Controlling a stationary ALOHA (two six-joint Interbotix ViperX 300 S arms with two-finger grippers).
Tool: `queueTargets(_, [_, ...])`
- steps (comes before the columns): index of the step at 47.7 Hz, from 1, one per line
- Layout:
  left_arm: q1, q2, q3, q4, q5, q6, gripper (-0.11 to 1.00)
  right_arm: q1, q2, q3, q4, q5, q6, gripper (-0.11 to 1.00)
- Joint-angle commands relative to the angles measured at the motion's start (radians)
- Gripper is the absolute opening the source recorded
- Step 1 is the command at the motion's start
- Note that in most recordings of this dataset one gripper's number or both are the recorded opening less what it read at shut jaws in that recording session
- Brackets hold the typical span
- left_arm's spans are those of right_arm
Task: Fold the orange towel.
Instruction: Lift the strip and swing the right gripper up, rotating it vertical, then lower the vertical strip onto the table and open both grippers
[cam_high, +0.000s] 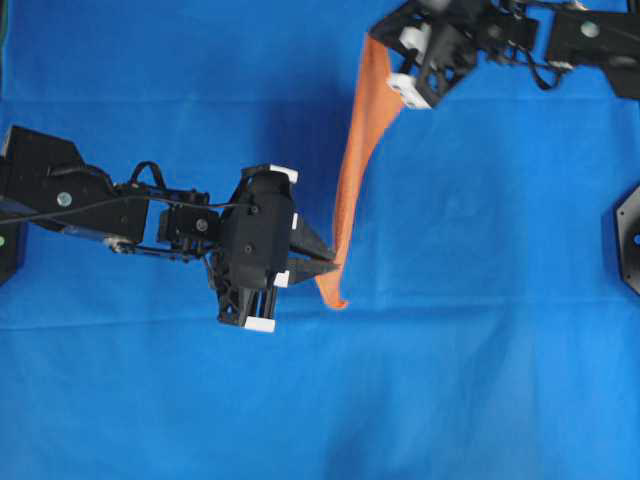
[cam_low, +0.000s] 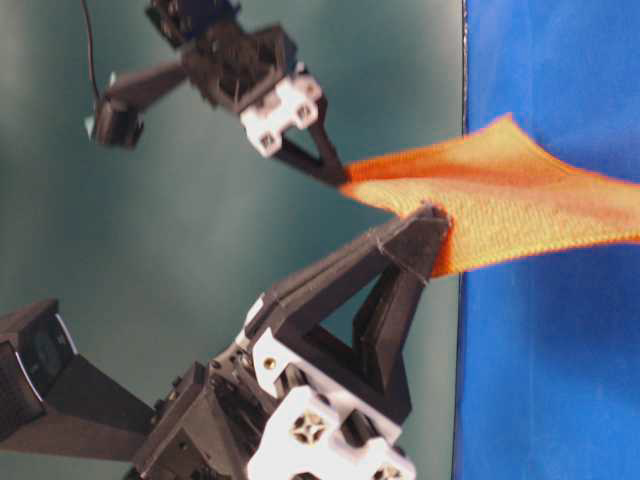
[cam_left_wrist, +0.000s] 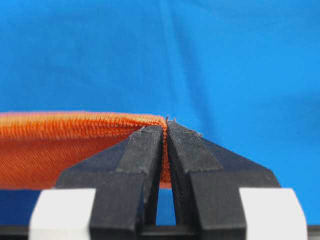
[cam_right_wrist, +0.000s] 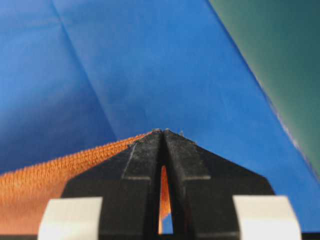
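Both arms raised over the blue cloth (cam_high: 150, 400) on the tabletop. Left gripper (cam_high: 335, 265) fingers clamped on one corner of the orange towel (cam_high: 360, 170), right gripper (cam_high: 385, 55) fingers pinching another; towel hangs stretched btwn them, off the cloth.

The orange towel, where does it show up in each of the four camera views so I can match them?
Overhead: orange towel, a narrow strip from top center down to mid-frame.
Table-level: right half, mid-height, stretched out from two pinched corners.
Left wrist: left side, mid-height, its edge clamped in the left tool.
Right wrist: lower left, running into the right tool.
Shared landmark: the blue cloth behind it.
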Motion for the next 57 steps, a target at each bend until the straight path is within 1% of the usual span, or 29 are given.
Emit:
queueTargets(1, [-0.043, -0.012, -0.026, 0.002, -0.011, 0.011, 0.02, -0.015, 0.006, -0.063, -0.014, -0.002, -0.005, 0.02])
queueTargets(7, [-0.043, -0.012, -0.023, 0.002, -0.011, 0.011, 0.01, -0.017, 0.018, -0.084, -0.017, -0.005, -0.009, 0.02])
queueTargets(12, [-0.043, -0.012, -0.025, 0.002, -0.011, 0.015, 0.02, -0.020, 0.018, -0.081, -0.017, -0.002, -0.011, 0.02])
queueTargets(18, [-0.043, -0.005, -0.035, 0.002, -0.015, 0.025, 0.02, -0.025, 0.008, -0.067, -0.017, 0.003, -0.011, 0.02])
queueTargets(23, [-0.043, 0.015, -0.058, 0.002, -0.041, 0.032, 0.02, -0.032, -0.015, -0.041, -0.018, 0.005, -0.009, 0.02])
queueTargets(28, [-0.043, 0.063, -0.112, 0.002, -0.072, 0.046, 0.01, -0.043, -0.060, 0.006, -0.018, 0.003, -0.008, 0.02])
queueTargets(40, [-0.051, 0.218, -0.290, 0.002, -0.074, 0.049, 0.02, -0.051, -0.181, 0.138, -0.017, 0.031, -0.002, 0.02])
queueTargets(45, [-0.055, 0.262, -0.325, 0.002, -0.077, 0.043, 0.02, -0.051, -0.213, 0.170, -0.017, 0.046, -0.008, 0.02])
queueTargets(51, [-0.063, 0.287, -0.333, 0.002, -0.080, 0.031, 0.01, -0.051, -0.219, 0.179, -0.017, 0.057, -0.009, 0.02])
queueTargets(57, [-0.075, 0.276, -0.302, 0.002, -0.086, 0.009, 0.01, -0.051, -0.204, 0.175, -0.015, 0.046, -0.008, 0.02])
